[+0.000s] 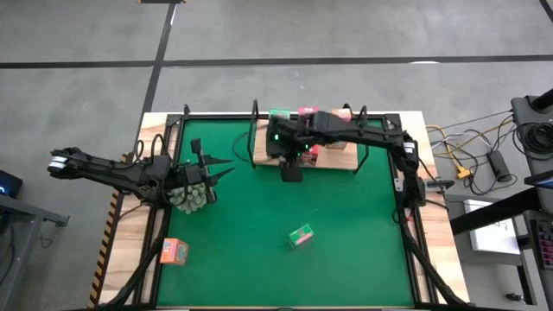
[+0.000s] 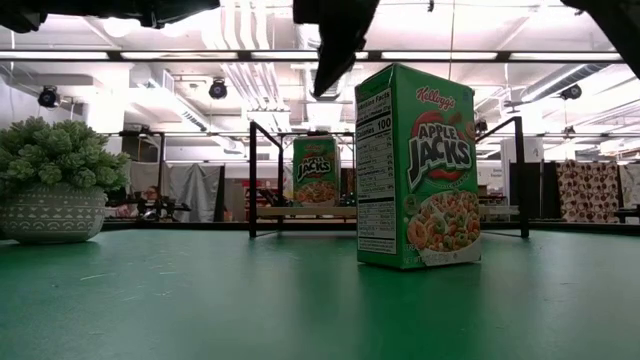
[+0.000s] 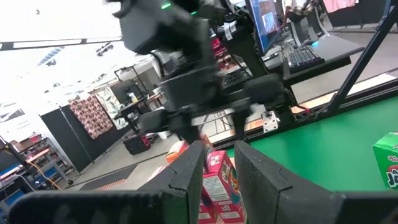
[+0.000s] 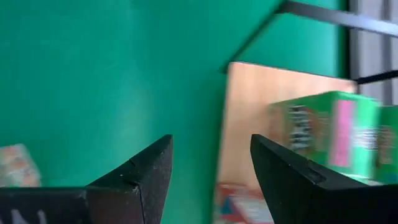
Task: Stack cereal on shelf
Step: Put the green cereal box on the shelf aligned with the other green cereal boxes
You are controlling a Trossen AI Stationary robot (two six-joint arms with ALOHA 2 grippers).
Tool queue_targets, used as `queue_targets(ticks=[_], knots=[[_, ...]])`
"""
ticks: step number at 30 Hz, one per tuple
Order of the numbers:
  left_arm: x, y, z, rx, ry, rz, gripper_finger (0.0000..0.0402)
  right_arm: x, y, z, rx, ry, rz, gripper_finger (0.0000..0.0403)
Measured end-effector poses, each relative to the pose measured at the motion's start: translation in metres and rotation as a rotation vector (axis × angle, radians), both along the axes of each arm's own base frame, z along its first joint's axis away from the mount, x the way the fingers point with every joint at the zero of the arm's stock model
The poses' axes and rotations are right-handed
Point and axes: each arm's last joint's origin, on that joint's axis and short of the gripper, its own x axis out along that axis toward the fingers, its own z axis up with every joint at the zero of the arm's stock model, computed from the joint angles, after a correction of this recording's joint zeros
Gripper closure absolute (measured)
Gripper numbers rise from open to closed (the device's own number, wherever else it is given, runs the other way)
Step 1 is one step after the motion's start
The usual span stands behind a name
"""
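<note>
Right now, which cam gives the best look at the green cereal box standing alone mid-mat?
Low view: the green cereal box stands upright close to the camera, printed front and side panel readable. High view shows only its top, small, on the green mat. Left wrist view catches just one edge. Right wrist view shows it only blurred and cut off.

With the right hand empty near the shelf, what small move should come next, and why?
Probably swing the right hand back toward the green Apple Jacks box standing alone on the mat. Its fingers are apart with nothing between them at the front edge of the shelf, and that box is the nearest one not yet shelved. The left hand waits by the spiky ball.
</note>
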Motion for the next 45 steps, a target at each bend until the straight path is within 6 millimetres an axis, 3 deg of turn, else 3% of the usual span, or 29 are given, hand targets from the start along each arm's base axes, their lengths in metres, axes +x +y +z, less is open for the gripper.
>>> queue_targets(ticks=[6, 13, 23, 28, 36, 40, 45], knots=[[0.000, 0.000, 0.000, 0.000, 0.001, 0.000, 0.0326, 0.001, 0.047, -0.005, 0.106, 0.034, 0.109, 0.0197], [0.001, 0.000, 0.000, 0.000, 0.003, 0.000, 0.0326, -0.004, 0.100, -0.026, 0.157, 0.121, 0.215, 0.0198], [0.001, 0.000, 0.000, -0.004, -0.002, 0.000, 0.0326, -0.027, 0.156, -0.050, 0.177, 0.219, 0.255, 0.0197], [0.001, 0.000, 0.000, -0.020, -0.008, -0.002, 0.0326, -0.048, 0.167, -0.056, 0.135, 0.171, 0.248, 0.0197], [0.002, 0.000, 0.001, -0.032, -0.020, -0.003, 0.0326, -0.086, 0.159, -0.047, 0.154, 0.012, 0.152, 0.0197], [0.002, 0.000, 0.000, -0.033, -0.018, -0.004, 0.0326, -0.093, 0.158, -0.046, 0.197, -0.068, 0.116, 0.0197], [0.002, 0.000, 0.000, -0.035, -0.017, -0.004, 0.0326, -0.093, 0.161, -0.059, 0.203, -0.062, 0.121, 0.0197]])
